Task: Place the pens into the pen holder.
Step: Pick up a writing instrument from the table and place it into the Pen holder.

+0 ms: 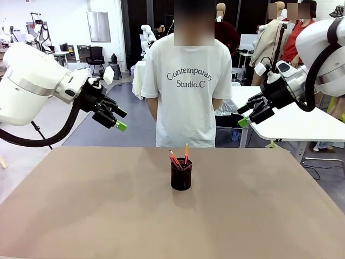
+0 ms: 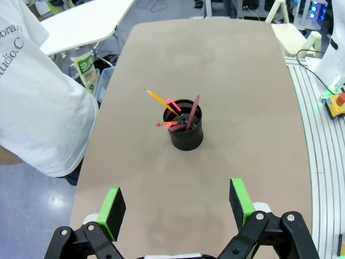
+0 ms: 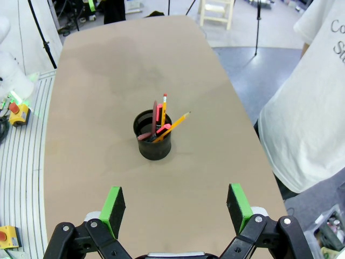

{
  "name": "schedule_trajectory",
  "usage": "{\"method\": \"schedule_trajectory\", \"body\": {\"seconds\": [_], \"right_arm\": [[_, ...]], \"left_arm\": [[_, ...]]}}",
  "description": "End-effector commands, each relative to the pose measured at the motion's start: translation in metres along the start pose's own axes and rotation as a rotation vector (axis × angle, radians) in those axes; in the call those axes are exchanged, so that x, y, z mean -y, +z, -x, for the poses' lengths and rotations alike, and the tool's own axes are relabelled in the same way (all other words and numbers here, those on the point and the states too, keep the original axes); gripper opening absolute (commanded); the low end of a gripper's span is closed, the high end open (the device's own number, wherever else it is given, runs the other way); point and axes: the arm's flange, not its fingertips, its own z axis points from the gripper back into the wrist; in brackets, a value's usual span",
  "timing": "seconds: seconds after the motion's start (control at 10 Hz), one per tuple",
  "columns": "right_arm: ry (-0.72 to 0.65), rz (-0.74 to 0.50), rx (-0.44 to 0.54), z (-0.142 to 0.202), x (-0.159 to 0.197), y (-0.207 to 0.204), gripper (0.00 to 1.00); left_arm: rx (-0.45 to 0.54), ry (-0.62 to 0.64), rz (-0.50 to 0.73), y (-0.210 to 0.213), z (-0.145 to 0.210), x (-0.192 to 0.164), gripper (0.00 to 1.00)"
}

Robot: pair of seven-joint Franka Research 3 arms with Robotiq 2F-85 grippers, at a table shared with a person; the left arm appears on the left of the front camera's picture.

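pen holder mesh hiding lower pens

Matt tabletop, black cup, glossy robot shells

The tabletop is a smooth, matt tan sheet; at its middle the pen holder looks like dark mesh with a solid rim, holding a painted yellow-orange pencil and pinkish-red pens that look plastic. The arms' white casings shine; the person's white shirt is soft cloth.
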Motion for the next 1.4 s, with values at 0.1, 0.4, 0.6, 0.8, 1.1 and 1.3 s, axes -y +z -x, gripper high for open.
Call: {"method": "schedule_trajectory", "body": {"seconds": [0.1,0.4,0.6,0.8,1.1,1.3], "right_arm": [[0.006,0.006,-0.004,-0.0022,-0.0005,0.0005,1.0],[0.006,0.006,-0.004,-0.0022,-0.0005,0.0005,1.0],[0.006,0.006,-0.004,-0.0022,-0.0005,0.0005,1.0],[0.006,0.006,-0.004,-0.0022,-0.0005,0.0005,1.0],[0.006,0.006,-0.004,-0.0022,-0.0005,0.0005,1.0],[0.006,0.006,-0.004,-0.0022,-0.0005,0.0005,1.0]], "left_arm": [[-0.01,0.003,-0.001,0.0008,-0.0018,-0.0005,1.0],[-0.01,0.003,-0.001,0.0008,-0.0018,-0.0005,1.0],[-0.01,0.003,-0.001,0.0008,-0.0018,-0.0005,1.0],[-0.01,0.003,-0.001,0.0008,-0.0018,-0.0005,1.0],[-0.01,0.003,-0.001,0.0008,-0.0018,-0.0005,1.0],[-0.01,0.003,-0.001,0.0008,-0.0018,-0.0005,1.0]]}}
